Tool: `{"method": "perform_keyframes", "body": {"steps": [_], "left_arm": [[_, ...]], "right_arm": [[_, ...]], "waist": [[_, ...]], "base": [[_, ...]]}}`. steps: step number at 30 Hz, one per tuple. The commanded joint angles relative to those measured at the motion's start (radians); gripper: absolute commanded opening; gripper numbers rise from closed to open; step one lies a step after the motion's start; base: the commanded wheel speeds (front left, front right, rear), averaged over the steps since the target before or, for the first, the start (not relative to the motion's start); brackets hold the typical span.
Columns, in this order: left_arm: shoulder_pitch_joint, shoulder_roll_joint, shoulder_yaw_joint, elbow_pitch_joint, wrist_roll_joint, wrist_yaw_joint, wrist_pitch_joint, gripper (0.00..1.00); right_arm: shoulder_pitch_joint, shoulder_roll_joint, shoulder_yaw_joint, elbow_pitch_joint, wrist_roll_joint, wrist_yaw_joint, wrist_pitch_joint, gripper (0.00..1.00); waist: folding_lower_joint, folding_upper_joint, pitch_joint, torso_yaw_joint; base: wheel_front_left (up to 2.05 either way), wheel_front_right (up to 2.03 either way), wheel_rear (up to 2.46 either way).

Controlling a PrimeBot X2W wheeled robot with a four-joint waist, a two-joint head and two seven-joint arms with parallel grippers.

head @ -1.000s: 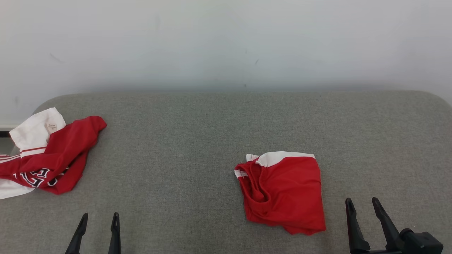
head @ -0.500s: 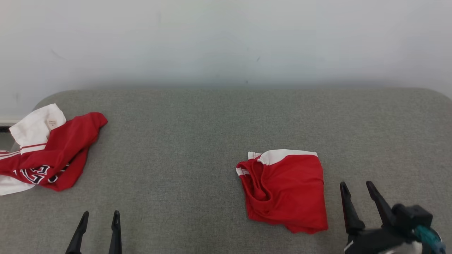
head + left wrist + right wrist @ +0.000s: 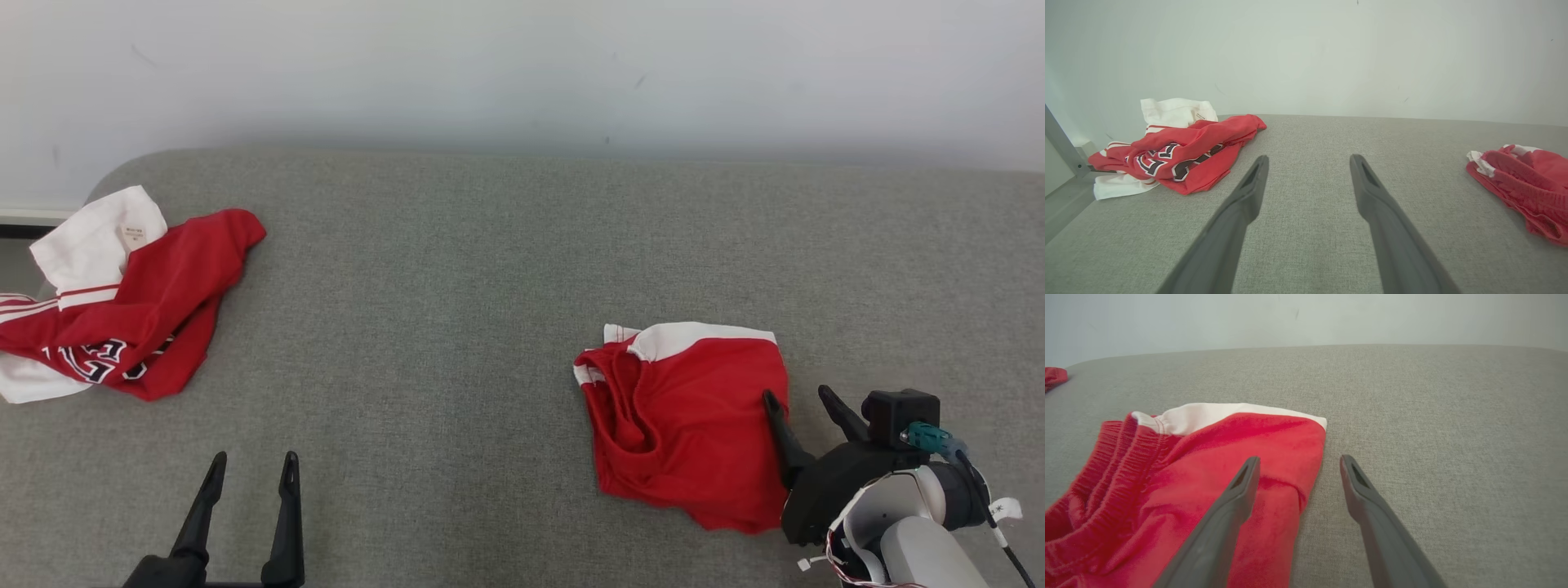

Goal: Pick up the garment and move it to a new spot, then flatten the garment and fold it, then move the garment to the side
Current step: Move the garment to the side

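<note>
The garment (image 3: 694, 425) is a folded red piece with a white band along its far edge, lying right of centre on the grey cushion (image 3: 449, 286). In the right wrist view the garment (image 3: 1208, 457) shows an elastic waistband on its left side. My right gripper (image 3: 796, 394) is open at the garment's right edge. Its left finger is over the red cloth and its right finger over bare cushion, as the right gripper (image 3: 1300, 458) shows from the wrist. My left gripper (image 3: 254, 457) stands open and empty at the lower left; from the left gripper (image 3: 1309, 158) the garment (image 3: 1527, 175) lies far right.
A crumpled red and white jersey (image 3: 139, 318) with black lettering lies at the cushion's far left edge, seen too in the left wrist view as the jersey (image 3: 1180, 151). A pale wall (image 3: 522, 65) runs behind the cushion. A metal frame bar (image 3: 1061, 147) stands beyond the left edge.
The right gripper has moved forward and left, from beside the garment to its right edge, one finger now over the cloth. The head camera has tilted. The left gripper stays put.
</note>
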Motion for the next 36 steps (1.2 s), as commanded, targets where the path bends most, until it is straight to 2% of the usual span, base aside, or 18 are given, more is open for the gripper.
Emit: {"method": "perform_keyframes", "body": {"steps": [1, 12, 13, 14, 15, 21, 27, 36], "left_arm": [[-0.017, -0.005, -0.001, 0.004, 0.0, 0.001, -0.003, 1.0], [-0.037, -0.013, 0.005, 0.001, 0.004, 0.001, -0.003, 1.0], [-0.037, -0.014, 0.006, 0.002, 0.005, 0.001, -0.003, 1.0], [-0.036, -0.014, 0.006, 0.003, 0.006, 0.001, -0.003, 1.0], [-0.036, -0.015, 0.007, 0.003, 0.006, 0.0, -0.003, 1.0], [-0.025, -0.017, 0.016, 0.004, 0.006, 0.0, -0.003, 1.0], [-0.031, -0.024, 0.023, -0.014, 0.003, 0.001, -0.003, 1.0], [-0.084, -0.021, 0.025, -0.081, 0.026, -0.001, -0.003, 1.0]], "right_arm": [[-0.027, -0.002, 0.004, 0.04, 0.006, -0.002, -0.003, 1.0], [-0.08, 0.026, 0.069, 0.238, 0.034, -0.002, 0.027, 1.0], [-0.082, 0.029, 0.076, 0.253, 0.042, -0.002, 0.023, 0.62], [-0.086, 0.03, 0.082, 0.264, 0.046, -0.002, 0.015, 0.04], [-0.091, 0.028, 0.087, 0.275, 0.047, -0.002, 0.01, 0.0], [-0.144, -0.017, 0.136, 0.298, 0.05, -0.002, -0.039, 0.0], [-0.216, -0.095, 0.265, 0.29, 0.044, -0.002, -0.022, 0.0], [-0.386, -0.237, 0.387, 0.246, 0.113, -0.002, -0.002, 0.0]], "waist": [[-0.0001, 0.0, 0.021, 0.017], [-0.0001, 0.0, 0.043, 0.018], [-0.0001, 0.0, 0.043, 0.018], [-0.0001, 0.0, 0.042, 0.018], [-0.0001, 0.0, 0.041, 0.017], [-0.0001, 0.0, 0.034, 0.008], [-0.0001, 0.0, 0.053, -0.011], [-0.0001, 0.0, 0.185, -0.071]], "base": [[0.0, 0.0, 0.0], [0.0, 0.0, 0.0], [0.0, 0.0, 0.0], [0.0, 0.0, 0.0], [0.0, 0.0, 0.0], [0.0, 0.0, 0.0], [0.0, 0.0, 0.0], [0.0, 0.0, 0.0]]}}
